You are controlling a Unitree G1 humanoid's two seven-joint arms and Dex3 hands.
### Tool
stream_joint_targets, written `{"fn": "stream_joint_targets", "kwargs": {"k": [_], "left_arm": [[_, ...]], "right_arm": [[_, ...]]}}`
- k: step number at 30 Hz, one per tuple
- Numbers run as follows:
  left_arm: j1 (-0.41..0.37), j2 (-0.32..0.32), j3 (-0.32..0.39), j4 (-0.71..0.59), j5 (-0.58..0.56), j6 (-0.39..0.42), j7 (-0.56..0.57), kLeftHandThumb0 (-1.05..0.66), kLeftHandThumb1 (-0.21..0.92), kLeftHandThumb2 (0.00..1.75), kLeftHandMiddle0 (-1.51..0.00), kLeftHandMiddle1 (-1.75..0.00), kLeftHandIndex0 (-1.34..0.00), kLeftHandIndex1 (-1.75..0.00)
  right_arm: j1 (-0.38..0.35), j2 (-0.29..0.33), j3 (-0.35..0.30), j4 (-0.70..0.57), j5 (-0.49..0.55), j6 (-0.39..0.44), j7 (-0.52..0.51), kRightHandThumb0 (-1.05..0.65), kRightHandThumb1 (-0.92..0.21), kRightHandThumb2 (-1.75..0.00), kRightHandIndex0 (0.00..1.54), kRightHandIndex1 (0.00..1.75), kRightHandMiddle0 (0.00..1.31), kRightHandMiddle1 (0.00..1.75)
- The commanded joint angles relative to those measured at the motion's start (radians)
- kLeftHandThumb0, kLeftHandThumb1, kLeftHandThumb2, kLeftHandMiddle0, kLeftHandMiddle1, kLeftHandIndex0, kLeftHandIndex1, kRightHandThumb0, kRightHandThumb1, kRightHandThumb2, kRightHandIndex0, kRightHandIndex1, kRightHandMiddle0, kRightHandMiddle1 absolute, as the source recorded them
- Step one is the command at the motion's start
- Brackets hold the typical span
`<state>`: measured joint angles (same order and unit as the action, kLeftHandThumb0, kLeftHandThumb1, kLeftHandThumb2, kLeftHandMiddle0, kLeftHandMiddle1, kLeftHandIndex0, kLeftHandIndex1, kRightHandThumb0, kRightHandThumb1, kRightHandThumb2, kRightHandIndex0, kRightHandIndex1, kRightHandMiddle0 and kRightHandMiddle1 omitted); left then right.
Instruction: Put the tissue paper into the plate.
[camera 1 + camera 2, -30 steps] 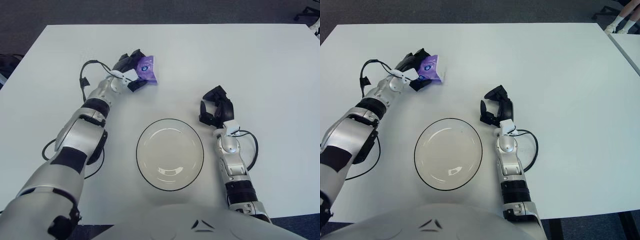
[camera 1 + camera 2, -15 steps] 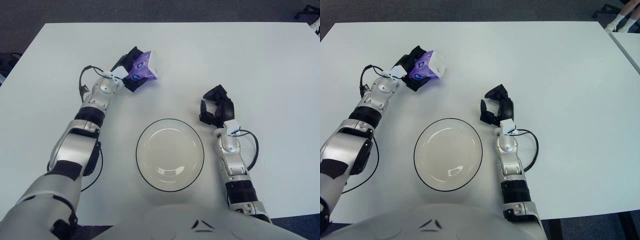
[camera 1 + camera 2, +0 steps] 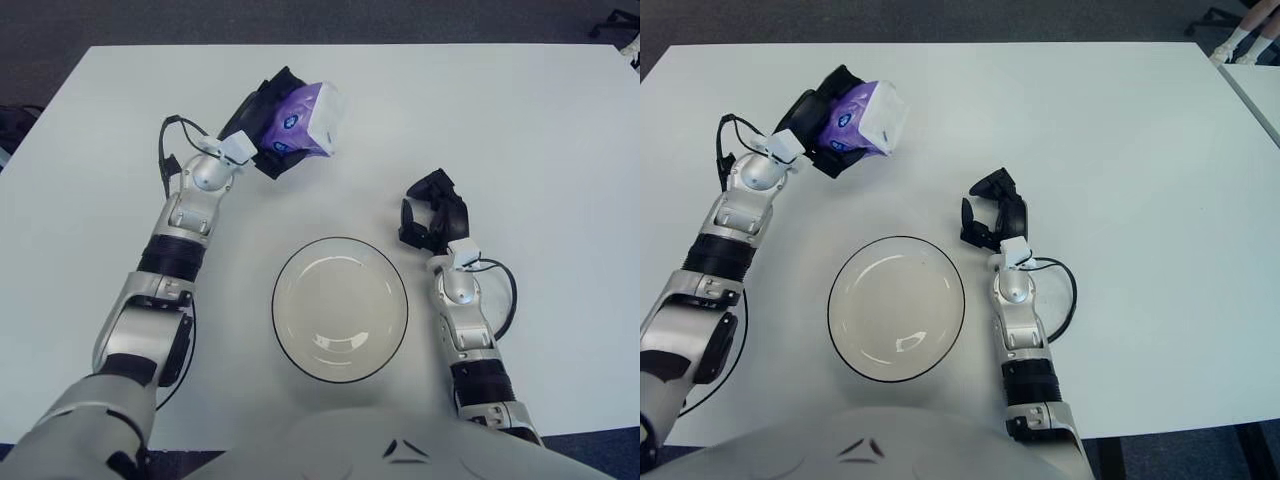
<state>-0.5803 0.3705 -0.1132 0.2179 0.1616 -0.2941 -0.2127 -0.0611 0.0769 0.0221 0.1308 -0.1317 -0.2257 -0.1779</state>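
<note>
1. Left eye view, the change: the left hand (image 3: 262, 135) has closed its dark fingers around the tissue pack (image 3: 300, 120), a purple-and-white packet. A second ago the pack lay on the worktop (image 3: 520, 130) under that hand; half a second ago it was tipping up; now it is raised off the surface and tilted, its white end facing right. I judge the grasp made and the lift under way, so what remains is the carry toward the robot and to the right, then the release.

2. Left eye view, the container: the plate (image 3: 340, 309), clear with a dark rim, sits near the robot's body and holds nothing. The pack is well apart from it, up and to the left. The right hand (image 3: 432, 212) shows just to the right of the plate, fingers curled loosely with nothing in them, unchanged across the second.

3. Right eye view, the change: the same lift reads clearly, with the pack higher than in the earlier pictures and the left forearm angled more steeply up from the elbow.

4. Right eye view, the container: the plate is still bare, only a glint of light in its bowl. The right hand shows beside the plate's upper right rim, idle.
</note>
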Motion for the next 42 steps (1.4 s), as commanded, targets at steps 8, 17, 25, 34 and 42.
{"fn": "stream_joint_targets", "kwargs": {"k": [8,17,25,34,42], "left_arm": [[0.135,0.013,0.004,-0.326,-0.063,0.094,-0.11,-0.55,0.12,1.56,-1.39,-1.75,-0.77,-1.75],[0.256,0.023,-0.057,-0.533,-0.065,0.116,-0.196,-0.56,0.11,1.57,-1.39,-1.75,-0.78,-1.75],[0.282,0.061,-0.104,-0.644,-0.138,0.211,-0.34,-0.55,0.13,1.55,-1.33,-1.75,-0.76,-1.75],[0.242,0.182,-0.14,-0.671,-0.181,0.135,-0.555,-0.55,0.12,1.56,-1.29,-1.75,-0.77,-1.75],[0.222,0.167,-0.207,-0.572,-0.081,-0.138,-0.569,-0.56,0.11,1.56,-1.29,-1.75,-0.78,-1.75]], "right_arm": [[0.094,0.002,-0.028,0.138,0.029,0.123,0.007,-0.41,-0.54,-1.04,0.66,1.58,0.43,1.75],[0.09,0.0,-0.03,0.144,0.024,0.121,0.011,-0.41,-0.54,-1.04,0.65,1.59,0.43,1.75],[0.089,0.003,-0.03,0.145,0.02,0.122,0.009,-0.41,-0.55,-1.03,0.65,1.59,0.43,1.75],[0.084,-0.005,-0.011,0.148,-0.017,0.102,-0.004,-0.42,-0.51,-1.09,0.72,1.59,0.46,1.75],[0.1,-0.005,0.002,0.08,-0.035,0.199,-0.004,-0.42,-0.5,-1.09,0.73,1.55,0.46,1.75]]}}
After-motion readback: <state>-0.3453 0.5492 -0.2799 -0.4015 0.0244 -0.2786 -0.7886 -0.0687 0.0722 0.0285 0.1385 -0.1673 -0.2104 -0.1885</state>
